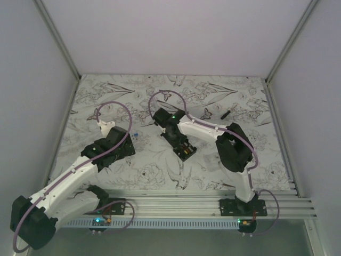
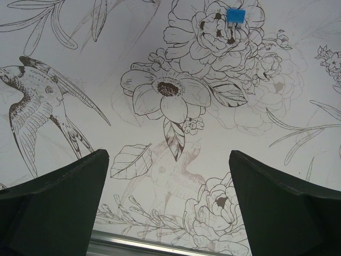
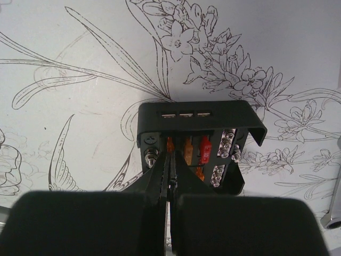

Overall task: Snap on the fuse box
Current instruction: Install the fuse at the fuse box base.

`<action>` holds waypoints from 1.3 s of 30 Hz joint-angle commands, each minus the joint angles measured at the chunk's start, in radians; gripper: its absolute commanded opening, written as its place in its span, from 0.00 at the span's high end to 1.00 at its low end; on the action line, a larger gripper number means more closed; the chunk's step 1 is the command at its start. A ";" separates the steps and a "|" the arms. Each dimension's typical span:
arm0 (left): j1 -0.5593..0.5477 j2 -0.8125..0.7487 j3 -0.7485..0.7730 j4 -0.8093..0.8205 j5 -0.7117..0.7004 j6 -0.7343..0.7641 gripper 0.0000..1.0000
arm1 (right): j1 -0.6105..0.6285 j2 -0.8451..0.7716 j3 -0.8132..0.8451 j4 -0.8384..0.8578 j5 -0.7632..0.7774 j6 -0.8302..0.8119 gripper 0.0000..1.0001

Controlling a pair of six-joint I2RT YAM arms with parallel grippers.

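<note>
The fuse box point(image 3: 213, 154) is a small black box with orange and red fuses and metal screws showing inside; its black lid point(image 3: 194, 114) sits tilted over the far side. In the top view the fuse box point(image 1: 186, 150) lies at mid-table. My right gripper point(image 3: 171, 156) is shut, its fingertips together and resting on the box's open left part beside an orange fuse. It also shows in the top view point(image 1: 179, 142). My left gripper point(image 2: 169, 154) is wide open and empty above the bare mat, left of the box in the top view point(image 1: 120, 152).
A small blue fuse point(image 2: 235, 15) lies on the flowered mat ahead of the left gripper, also seen from above point(image 1: 137, 134). A short black stick point(image 1: 225, 113) lies at the back right. A metal tool point(image 3: 335, 205) lies right of the box. An aluminium rail point(image 1: 213, 202) runs along the near edge.
</note>
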 commanded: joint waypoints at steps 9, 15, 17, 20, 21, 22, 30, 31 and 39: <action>0.003 -0.014 0.018 -0.037 -0.001 0.009 0.00 | 0.015 0.178 -0.268 0.105 -0.074 0.050 1.00; 0.004 -0.019 0.016 -0.038 0.002 0.010 0.00 | 0.015 0.165 -0.407 0.167 -0.090 0.076 1.00; 0.004 -0.021 0.016 -0.037 0.002 0.011 0.00 | 0.015 0.160 -0.430 0.173 -0.093 0.078 1.00; 0.004 -0.027 0.016 -0.039 0.003 0.012 0.00 | 0.015 0.134 -0.463 0.173 -0.108 0.077 1.00; 0.004 -0.029 0.015 -0.038 0.003 0.013 0.00 | 0.015 0.114 -0.474 0.171 -0.105 0.078 1.00; 0.004 -0.030 0.015 -0.038 0.002 0.012 0.00 | 0.015 0.104 -0.481 0.169 -0.101 0.080 1.00; 0.004 -0.036 0.014 -0.038 0.005 0.011 0.00 | 0.018 -0.075 -0.373 0.167 -0.042 0.107 1.00; 0.003 -0.037 0.014 -0.037 0.004 0.011 0.00 | 0.018 -0.088 -0.345 0.176 -0.037 0.110 0.98; 0.003 -0.050 0.014 -0.039 0.002 0.013 0.00 | 0.026 -0.131 -0.197 0.199 0.004 0.108 0.83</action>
